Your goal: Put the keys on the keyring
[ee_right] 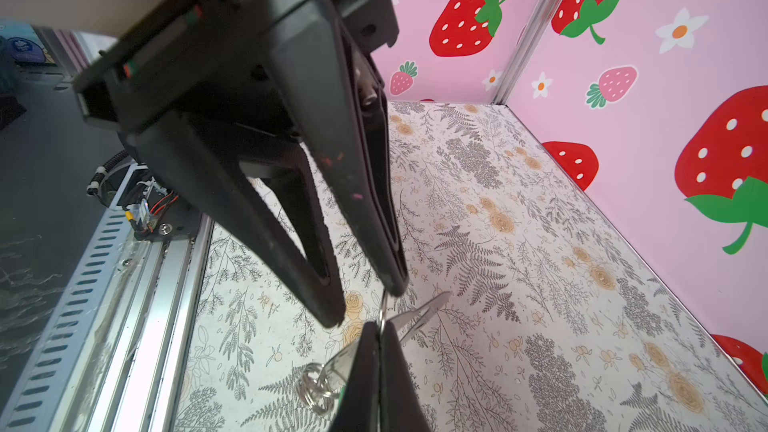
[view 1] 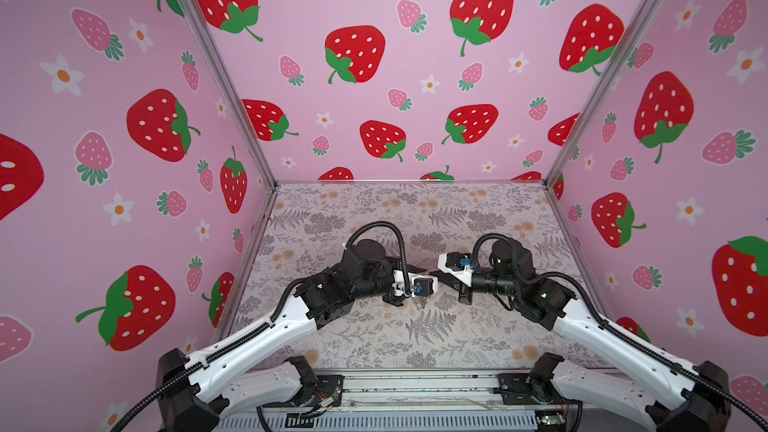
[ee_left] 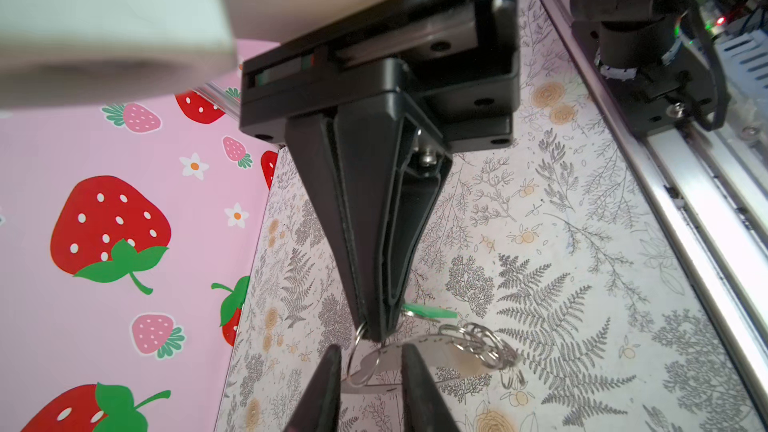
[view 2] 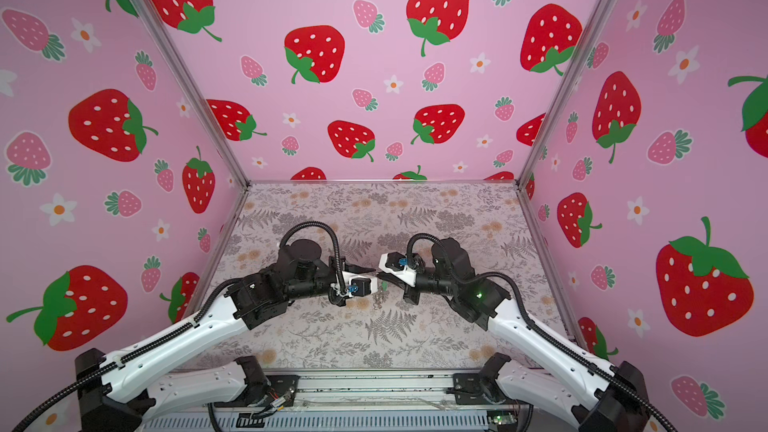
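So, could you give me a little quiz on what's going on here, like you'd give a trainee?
1. True or false: the right gripper is wide open.
2. What colour is the small tag near the key? A) red B) green C) blue
3. Which gripper's jaws stand apart?

Key:
1. False: it is shut on a thin metal ring.
2. B.
3. The left gripper.

Keys (ee_right: 424,311) hang between left hand (ee_right: 365,303) and right hand (ee_right: 379,332), over table (view 2: 374,347).
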`<state>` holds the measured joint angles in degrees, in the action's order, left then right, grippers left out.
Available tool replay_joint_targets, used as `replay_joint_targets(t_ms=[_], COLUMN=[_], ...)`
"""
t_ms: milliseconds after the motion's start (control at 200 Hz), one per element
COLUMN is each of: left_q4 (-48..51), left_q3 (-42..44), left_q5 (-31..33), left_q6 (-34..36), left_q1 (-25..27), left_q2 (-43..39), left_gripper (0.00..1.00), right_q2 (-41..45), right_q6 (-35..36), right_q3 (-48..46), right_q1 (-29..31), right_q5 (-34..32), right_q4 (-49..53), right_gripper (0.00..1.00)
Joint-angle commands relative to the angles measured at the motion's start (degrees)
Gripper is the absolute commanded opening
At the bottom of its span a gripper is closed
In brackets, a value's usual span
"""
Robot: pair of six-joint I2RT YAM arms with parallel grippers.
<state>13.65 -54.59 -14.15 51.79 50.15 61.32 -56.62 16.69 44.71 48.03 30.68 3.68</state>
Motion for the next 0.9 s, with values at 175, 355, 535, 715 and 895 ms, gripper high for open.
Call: replay_joint_targets(t_ms=[175,355,535,715,895], left_q4=[2.6,5.7,8.1,11.0,12.7], left_q3=[-5.2,-6.8,-8.1,-9.3,-10.3], left_q5=[4.3,2.7,0.4,-2.7,-5.2], left_q6=[3.7,4.2,4.1,3.2,1.6], left_q1=[1.1,1.1,1.1,0.8,-0.1], left_q2=[2.2,3.8,4.7,6.0,7.3], left_gripper=[0.22,0.18,0.08,0.0,0.0], right_q2=[0.5,1.6,2.6,4.1,4.1], right_q6=[1.6,2.5,3.7,5.3,6.2], right_q3=[1.7,1.2,0.2,-1.1,-1.2], right_q1=[0.2,0.2,0.2,0.2,0.2], right_q5=[2.5,2.3,1.3,-0.7,-0.7], right_q4=[0.1,-0.5,-1.7,-3.9,-4.1], right_gripper=[0.0,0.0,0.0,0.0,0.01])
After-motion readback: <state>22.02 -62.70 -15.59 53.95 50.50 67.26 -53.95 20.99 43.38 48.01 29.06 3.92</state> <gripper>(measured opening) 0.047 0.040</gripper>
